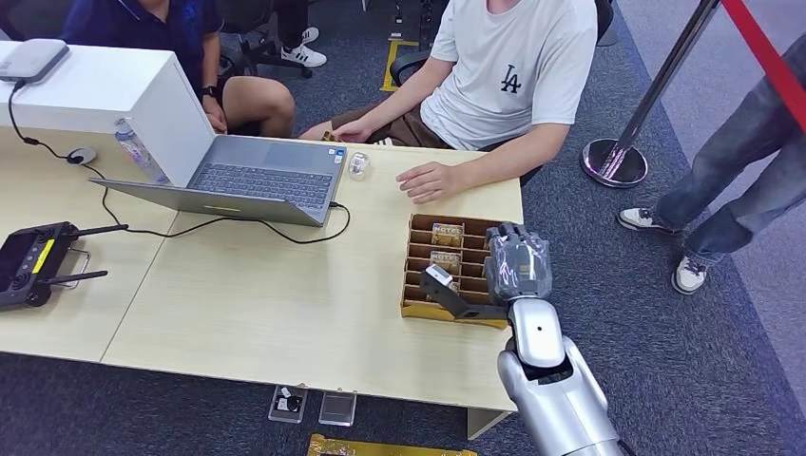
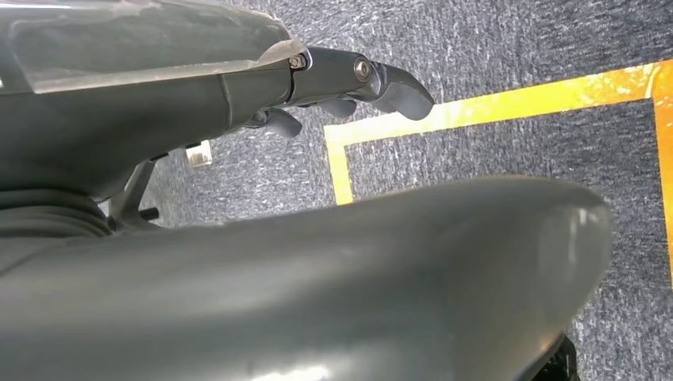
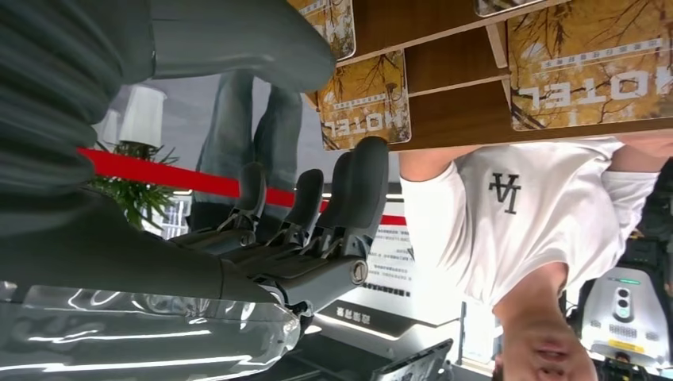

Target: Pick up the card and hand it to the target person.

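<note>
A brown slotted card box (image 1: 414, 258) stands at the table's right end, with yellow HOTEL cards (image 1: 447, 231) upright in its slots. My right hand (image 1: 518, 264) hovers over the box's right side, its fingers bent down, its thumb under the hand and nothing in it. In the right wrist view its dark fingers (image 3: 353, 186) reach close to one HOTEL card (image 3: 367, 99), and another card (image 3: 591, 67) stands further along. A person in a white shirt (image 1: 518, 66) sits across the table, one hand (image 1: 432, 180) flat on it just beyond the box. My left hand (image 2: 349, 79) hangs over the carpet, holding nothing.
An open laptop (image 1: 257, 176), its cable, a water bottle (image 1: 138, 152) and a white box (image 1: 95, 90) fill the table's far left. A black controller (image 1: 33, 261) lies at the left edge. A stanchion base (image 1: 615, 161) and a standing person's legs (image 1: 741, 190) are to the right.
</note>
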Controlling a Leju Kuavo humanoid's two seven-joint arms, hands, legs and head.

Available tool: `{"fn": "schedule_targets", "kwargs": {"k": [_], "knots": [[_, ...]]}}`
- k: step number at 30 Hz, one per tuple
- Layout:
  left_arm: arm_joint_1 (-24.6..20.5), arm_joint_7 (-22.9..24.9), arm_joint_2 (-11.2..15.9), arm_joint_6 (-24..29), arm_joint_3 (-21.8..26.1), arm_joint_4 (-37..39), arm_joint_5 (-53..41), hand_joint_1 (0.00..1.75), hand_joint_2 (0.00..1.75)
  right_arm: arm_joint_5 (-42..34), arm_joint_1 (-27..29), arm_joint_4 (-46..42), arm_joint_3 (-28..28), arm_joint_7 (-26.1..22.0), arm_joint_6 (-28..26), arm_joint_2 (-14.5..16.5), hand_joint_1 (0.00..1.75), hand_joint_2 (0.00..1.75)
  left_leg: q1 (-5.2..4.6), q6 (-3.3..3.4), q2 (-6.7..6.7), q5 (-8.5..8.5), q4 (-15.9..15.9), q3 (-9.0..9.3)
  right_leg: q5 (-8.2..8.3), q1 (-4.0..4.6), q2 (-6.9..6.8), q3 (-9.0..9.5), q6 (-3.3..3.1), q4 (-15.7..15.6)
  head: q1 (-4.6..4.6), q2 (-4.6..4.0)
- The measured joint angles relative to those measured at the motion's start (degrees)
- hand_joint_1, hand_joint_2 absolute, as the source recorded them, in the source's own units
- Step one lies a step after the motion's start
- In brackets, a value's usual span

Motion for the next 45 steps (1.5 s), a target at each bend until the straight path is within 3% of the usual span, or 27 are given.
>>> {"fn": "schedule_targets", "kwargs": {"k": [7, 23, 34, 45], "knots": [[0.00, 0.09, -0.03, -0.02, 0.40, 0.00, 0.01, 0.00, 0.00, -0.07, -0.79, 1.37, 0.01, -0.17, 0.00, 0.32, 0.96, 1.75, 0.00, 0.00, 0.00, 0.00, 0.00, 0.00, 0.00, 0.00, 0.00, 0.00, 0.00, 0.00, 0.01, 0.00], [0.00, 0.15, -0.10, 0.51, 0.66, 0.04, 0.01, 0.00, 0.00, -1.73, -0.94, 3.50, -0.01, -0.52, -1.92, 0.20, 0.62, 1.75, 0.00, 0.00, 0.00, 0.00, 0.00, 0.00, 0.00, 0.00, 0.00, -0.02, 0.00, 0.00, 0.00, 0.00], [0.00, 0.07, -0.10, 0.56, 0.71, 0.04, -0.08, 0.00, 0.00, -2.84, -0.80, 4.25, -0.23, -0.74, -2.24, -0.62, 0.85, 1.75, 0.00, 0.00, 0.00, 0.00, 0.00, 0.00, 0.00, 0.00, 0.00, -0.02, 0.00, 0.00, 0.00, 0.00], [0.01, 0.04, -0.10, 0.58, 1.26, 0.04, -0.26, 0.00, 0.00, -3.23, -0.75, 5.57, -1.10, -0.61, -2.98, -1.14, 0.76, 1.75, 0.00, 0.00, 0.00, 0.00, 0.01, 0.00, 0.00, 0.00, 0.00, -0.02, 0.00, 0.00, 0.00, 0.00]]}}
